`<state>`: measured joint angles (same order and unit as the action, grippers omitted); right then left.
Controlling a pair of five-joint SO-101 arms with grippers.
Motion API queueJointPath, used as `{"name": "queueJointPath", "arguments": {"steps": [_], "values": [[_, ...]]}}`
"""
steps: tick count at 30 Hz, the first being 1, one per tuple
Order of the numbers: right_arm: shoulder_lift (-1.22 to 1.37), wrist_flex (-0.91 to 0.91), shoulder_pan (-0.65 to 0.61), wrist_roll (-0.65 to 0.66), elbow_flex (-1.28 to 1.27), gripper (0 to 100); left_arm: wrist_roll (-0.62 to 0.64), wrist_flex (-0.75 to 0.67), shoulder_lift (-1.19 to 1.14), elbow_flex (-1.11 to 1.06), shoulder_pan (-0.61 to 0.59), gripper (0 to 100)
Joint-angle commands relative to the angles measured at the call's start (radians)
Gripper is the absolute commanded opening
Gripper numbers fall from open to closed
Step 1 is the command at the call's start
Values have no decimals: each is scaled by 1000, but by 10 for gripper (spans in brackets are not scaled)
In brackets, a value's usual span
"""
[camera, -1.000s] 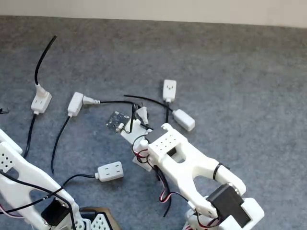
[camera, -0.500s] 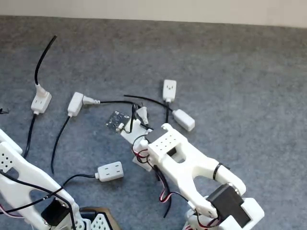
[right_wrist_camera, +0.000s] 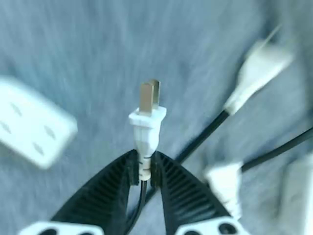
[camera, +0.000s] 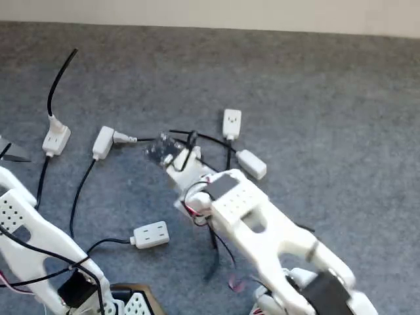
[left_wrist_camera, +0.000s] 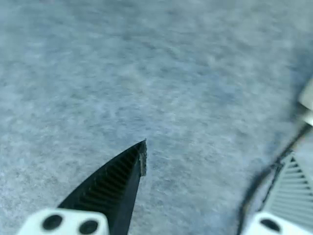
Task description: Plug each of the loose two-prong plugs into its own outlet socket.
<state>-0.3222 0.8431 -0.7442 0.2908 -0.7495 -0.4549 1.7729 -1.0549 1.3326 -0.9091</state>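
My right gripper (right_wrist_camera: pixel 145 161) is shut on the neck of a white two-prong plug (right_wrist_camera: pixel 146 125), whose brass prongs point away from me above the grey carpet. In the high view the right gripper (camera: pixel 176 156) sits mid-table among black cables. A white outlet block (right_wrist_camera: pixel 32 129) lies beside the plug's line, and another white plug (right_wrist_camera: pixel 259 66) on a black cable lies farther off. My left gripper (left_wrist_camera: pixel 215 154) is open over bare carpet, with one black finger (left_wrist_camera: pixel 117 181) showing clearly. It sits at the table's left edge in the high view (camera: pixel 8 152).
More white outlet blocks (camera: pixel 231 123) lie on the carpet: one near the front (camera: pixel 151 234), two behind the right gripper (camera: pixel 251 164), two at the left (camera: pixel 103 141) (camera: pixel 56 140). Black cables loop between them. The far and right carpet is open.
My right arm has moved slightly with the plug lifted off the carpet. The left gripper's tip has come into the high view at the left edge.
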Motion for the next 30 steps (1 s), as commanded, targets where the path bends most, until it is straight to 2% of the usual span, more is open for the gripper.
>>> {"name": "queueJointPath", "arguments": {"steps": [1,6,10,16,20,25,30], "values": [[-303,-145,-36,-21,-94,6,-81,14,291,-351,110,396],[-536,-211,-139,-21,-289,6,-155,9,719,-849,263,399],[-575,-217,-173,-21,-343,6,-198,-5,1072,-1144,409,400],[-575,-219,-182,-25,-352,6,-201,-327,1609,-1616,522,400],[-575,-229,-185,-89,-354,6,-198,-511,1919,-1965,591,401],[-575,-229,-185,-190,-354,6,-121,-577,2259,-2192,685,402],[-575,-228,-185,-227,-355,6,25,-582,2502,-2265,803,412]]}}
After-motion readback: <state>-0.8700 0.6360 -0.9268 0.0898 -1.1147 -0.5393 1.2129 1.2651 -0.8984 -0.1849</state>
